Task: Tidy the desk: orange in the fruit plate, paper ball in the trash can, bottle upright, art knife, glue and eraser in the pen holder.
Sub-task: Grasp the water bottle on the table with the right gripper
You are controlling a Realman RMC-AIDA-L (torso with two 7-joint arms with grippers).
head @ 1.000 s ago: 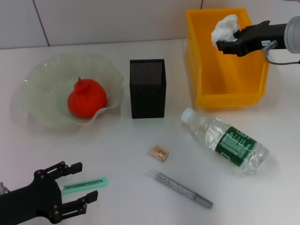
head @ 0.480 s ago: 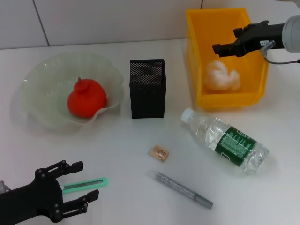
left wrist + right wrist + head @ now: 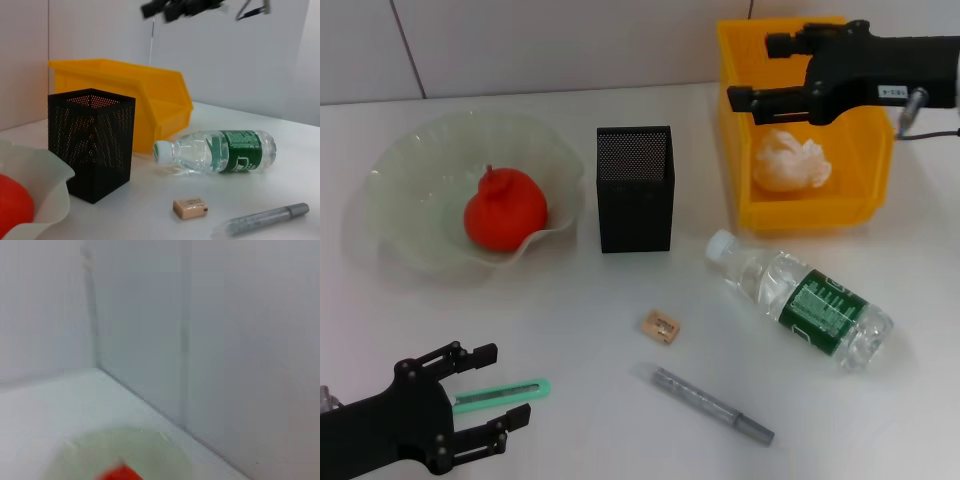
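- Since a second ago the paper ball (image 3: pixel 791 161) has left my right gripper (image 3: pixel 757 71) and now lies in the trash can (image 3: pixel 745 130); those fingers are spread apart and empty above the bin.
- Next, I judge, comes the bottle (image 3: pixel 800 299): it lies on its side on the tabletop, below the bin toward me, cap pointing at the pen holder (image 3: pixel 634 188). My right arm is nearer.
- My left gripper (image 3: pixel 470 400) waits near the front edge, fingers apart.
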